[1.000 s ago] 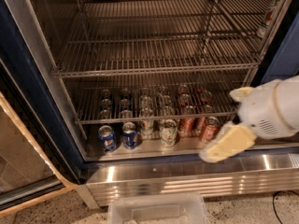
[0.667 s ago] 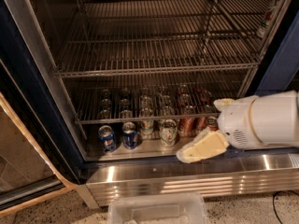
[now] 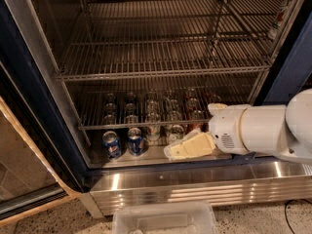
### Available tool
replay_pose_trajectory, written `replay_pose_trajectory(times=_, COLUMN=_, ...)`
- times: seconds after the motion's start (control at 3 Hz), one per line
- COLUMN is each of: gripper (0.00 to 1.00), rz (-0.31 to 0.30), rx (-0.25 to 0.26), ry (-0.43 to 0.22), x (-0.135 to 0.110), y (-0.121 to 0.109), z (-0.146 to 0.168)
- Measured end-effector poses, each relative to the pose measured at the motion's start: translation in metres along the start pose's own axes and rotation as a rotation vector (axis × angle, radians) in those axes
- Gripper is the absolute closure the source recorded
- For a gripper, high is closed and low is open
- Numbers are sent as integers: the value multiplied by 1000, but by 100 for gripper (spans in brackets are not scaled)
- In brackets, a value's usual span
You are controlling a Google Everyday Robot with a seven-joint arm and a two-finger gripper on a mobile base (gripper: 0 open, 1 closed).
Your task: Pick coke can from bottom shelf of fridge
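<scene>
- The gripper (image 3: 171,152) is travelling leftward along the mouth of the fridge (image 3: 195,182). A second ago it was sitting to the right of the red cans. Its tip is now lying low over the bottom shelf (image 3: 146,156), just in front of the white-and-green can (image 3: 174,131).
- The coke can (image 3: 194,127) is standing in the front row on the bottom shelf, right of the white-and-green can. The gripper is covering most of it, and only a sliver of red is showing, so its exact outline is uncertain.
- The gripper is released.
- The blue cans (image 3: 135,141) are standing at the left, apart from the gripper.
- Judgement: the approach is under way. Closing on the coke can and drawing it out of the fridge are looking not yet done.
</scene>
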State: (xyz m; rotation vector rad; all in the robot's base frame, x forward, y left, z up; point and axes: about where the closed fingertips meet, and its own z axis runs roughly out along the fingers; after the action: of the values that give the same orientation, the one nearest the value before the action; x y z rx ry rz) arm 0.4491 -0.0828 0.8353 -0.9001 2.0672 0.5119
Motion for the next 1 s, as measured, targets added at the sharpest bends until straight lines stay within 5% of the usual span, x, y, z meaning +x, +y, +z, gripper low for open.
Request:
replay_pose_trajectory(times=0.67, gripper=0, rz=17, rx=49, ry=-21, x=5, y=4, z=8)
replay_pose_trajectory(times=1.0, gripper=0, rz=108, rx=107, ry=-101, x=30, y=3, z=31)
